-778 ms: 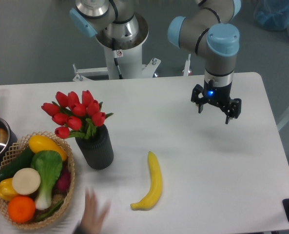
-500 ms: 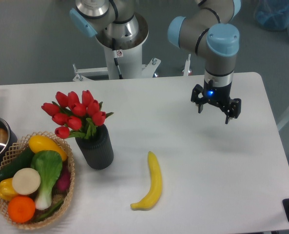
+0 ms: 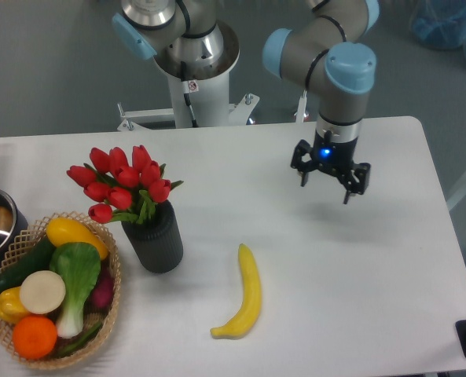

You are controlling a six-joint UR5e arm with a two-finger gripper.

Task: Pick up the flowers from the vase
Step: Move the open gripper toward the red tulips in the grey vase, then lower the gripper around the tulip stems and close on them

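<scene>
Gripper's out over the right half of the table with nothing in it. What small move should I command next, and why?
Probably carry the gripper further left toward the flowers, staying high. Its fingers are spread and empty, well right of the bunch, which sits upright in the vase. The banana lies below that path, nearer the front edge, so it shouldn't interfere.

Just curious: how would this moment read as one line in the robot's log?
phase: approach | pincer: open, empty, right of flowers | flowers: in vase | banana: on table
</scene>
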